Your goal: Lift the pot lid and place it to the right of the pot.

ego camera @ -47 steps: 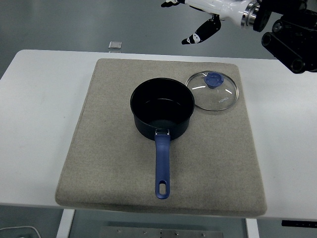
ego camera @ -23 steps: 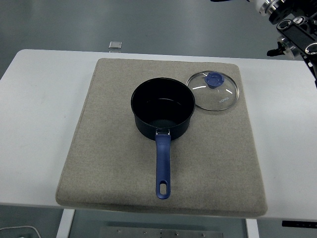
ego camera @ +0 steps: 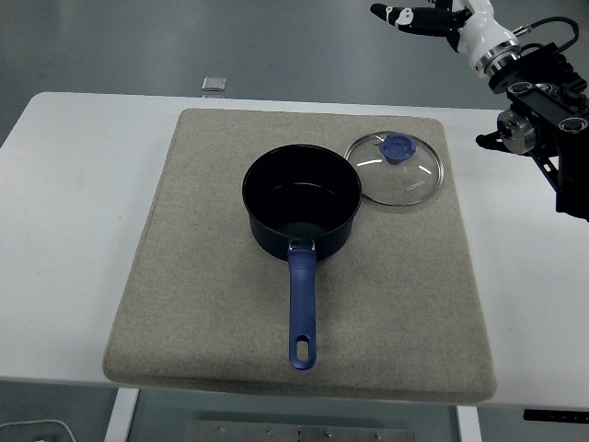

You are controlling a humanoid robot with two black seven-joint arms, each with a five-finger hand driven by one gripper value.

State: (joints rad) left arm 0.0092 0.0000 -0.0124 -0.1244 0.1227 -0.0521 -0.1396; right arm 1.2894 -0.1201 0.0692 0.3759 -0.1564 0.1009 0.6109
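Note:
A dark blue pot (ego camera: pixel 302 199) with a long blue handle (ego camera: pixel 302 308) stands open in the middle of a beige mat (ego camera: pixel 202 276). The glass lid (ego camera: pixel 405 180) with a blue knob (ego camera: pixel 398 147) lies flat on the mat, right of the pot and slightly behind it, its rim touching or nearly touching the pot. My right hand (ego camera: pixel 416 16) is at the top right, high above and behind the lid, fingers stretched out to the left and holding nothing. Its black arm (ego camera: pixel 548 115) runs down the right edge. The left arm is out of view.
The mat lies on a white table (ego camera: pixel 74 230). A small grey square object (ego camera: pixel 213 84) lies just beyond the table's far edge. A cable (ego camera: pixel 28 427) shows at the bottom left below the table.
The right hand has drawn back from above the lid, going up and right, and its arm now hangs along the right edge. Pot and lid have not moved.

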